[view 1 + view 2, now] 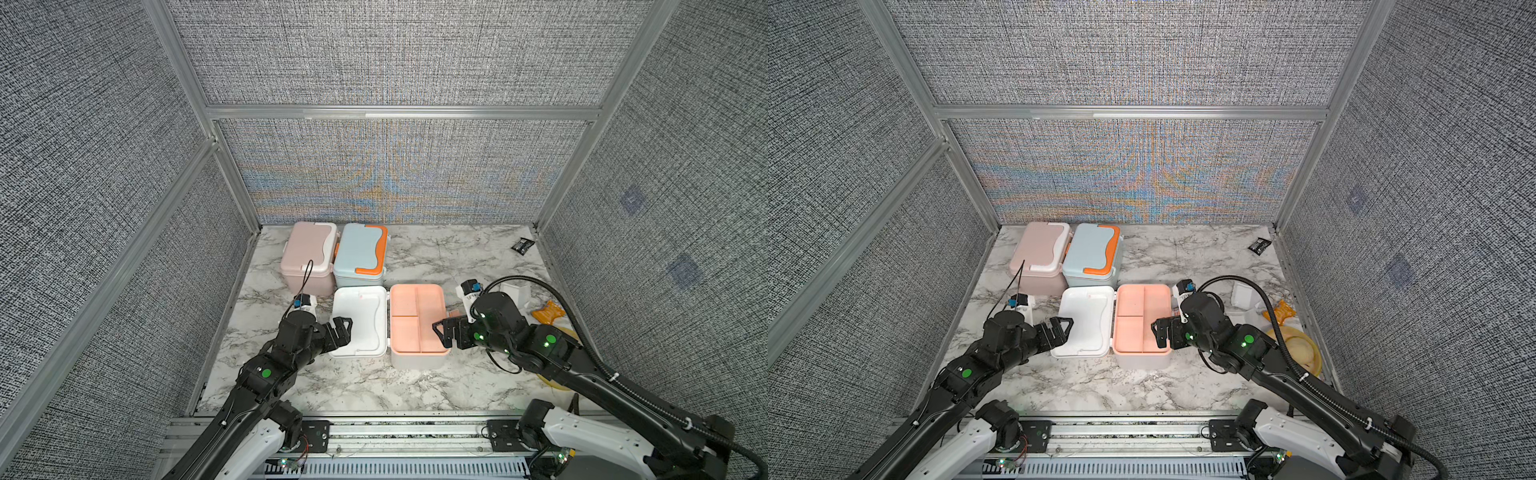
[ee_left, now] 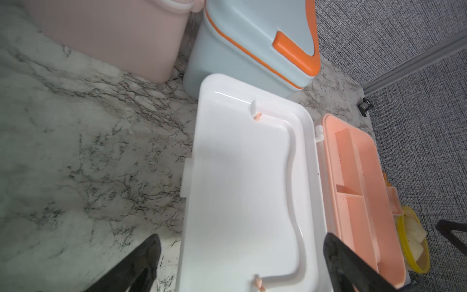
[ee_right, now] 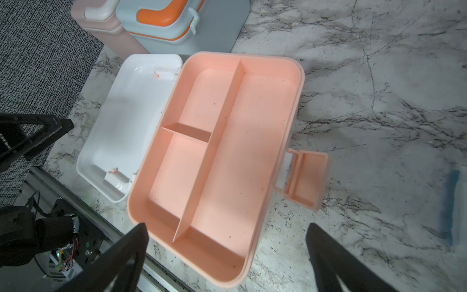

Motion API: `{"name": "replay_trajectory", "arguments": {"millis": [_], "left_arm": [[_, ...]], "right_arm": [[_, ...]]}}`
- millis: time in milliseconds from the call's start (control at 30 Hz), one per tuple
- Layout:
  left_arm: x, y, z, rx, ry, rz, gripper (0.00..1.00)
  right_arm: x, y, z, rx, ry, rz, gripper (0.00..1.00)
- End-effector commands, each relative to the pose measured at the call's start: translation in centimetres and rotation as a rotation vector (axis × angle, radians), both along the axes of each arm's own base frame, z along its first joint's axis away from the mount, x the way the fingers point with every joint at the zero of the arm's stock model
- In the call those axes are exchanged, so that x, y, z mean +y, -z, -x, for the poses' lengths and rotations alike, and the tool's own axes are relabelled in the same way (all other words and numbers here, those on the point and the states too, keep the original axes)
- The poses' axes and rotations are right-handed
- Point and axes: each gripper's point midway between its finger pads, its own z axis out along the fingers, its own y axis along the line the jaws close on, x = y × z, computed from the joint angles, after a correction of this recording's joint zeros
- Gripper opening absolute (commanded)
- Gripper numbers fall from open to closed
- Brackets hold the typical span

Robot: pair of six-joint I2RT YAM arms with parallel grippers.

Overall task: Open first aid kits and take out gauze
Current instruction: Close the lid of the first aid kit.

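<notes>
Right wrist view: right tool [image 3: 227,227] hangs spread, gripping nothing, over the open white-and-peach kit [image 1: 417,324], whose glossy peach tray [image 3: 222,126] shows three flat compartments flecked dark. Beside it the smooth white lid [image 2: 240,177] lies on the marbled counter [image 3: 379,101] under the left tool [image 2: 241,237], likewise released. A wrapped white gauze pad [image 1: 1241,296] lies behind the right tool. Farther off, the rounded pink kit [image 1: 307,253] and blue-and-orange kit [image 1: 360,251] stand shut, side by side.

Standing here, this reads as a robotics lab test cell. Grey woven fabric panels [image 1: 395,54] set in an aluminium frame [image 1: 399,112] wall off 3 sides of a marble-patterned tabletop [image 1: 436,253]. 2 robot arms, the left arm [image 1: 257,386] and the right arm [image 1: 602,382], are bolted to a slotted metal rail [image 1: 407,436] along the front edge, with their cables exposed.
</notes>
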Motion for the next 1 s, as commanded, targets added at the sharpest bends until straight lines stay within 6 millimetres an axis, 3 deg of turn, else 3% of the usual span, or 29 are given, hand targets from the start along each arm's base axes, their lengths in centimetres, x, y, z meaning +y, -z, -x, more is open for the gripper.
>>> {"name": "replay_trajectory", "arguments": {"millis": [0, 133, 400, 667, 967], "left_arm": [[-0.4, 0.7, -0.3, 0.040, 0.011, 0.082, 0.99], [-1.5, 1.3, -1.3, 0.058, 0.034, 0.224, 0.99], [-4.7, 0.3, -1.8, 0.031, 0.139, 0.497, 1.00], [-4.8, -2.8, -0.5, -0.047, 0.166, 0.614, 0.99], [-5.0, -7.1, 0.8, -0.098, 0.212, 0.666, 0.99]], "right_arm": [[0.5, -1.2, -0.7, -0.029, -0.011, -0.033, 0.99], [0.1, -1.4, -0.8, -0.004, -0.020, -0.061, 0.99], [-1.5, -1.8, -1.1, 0.049, 0.001, -0.132, 0.99], [-3.4, -3.2, -0.9, 0.066, 0.048, -0.132, 0.99], [-3.7, -3.2, -1.2, 0.079, 0.067, -0.170, 0.99]]}}
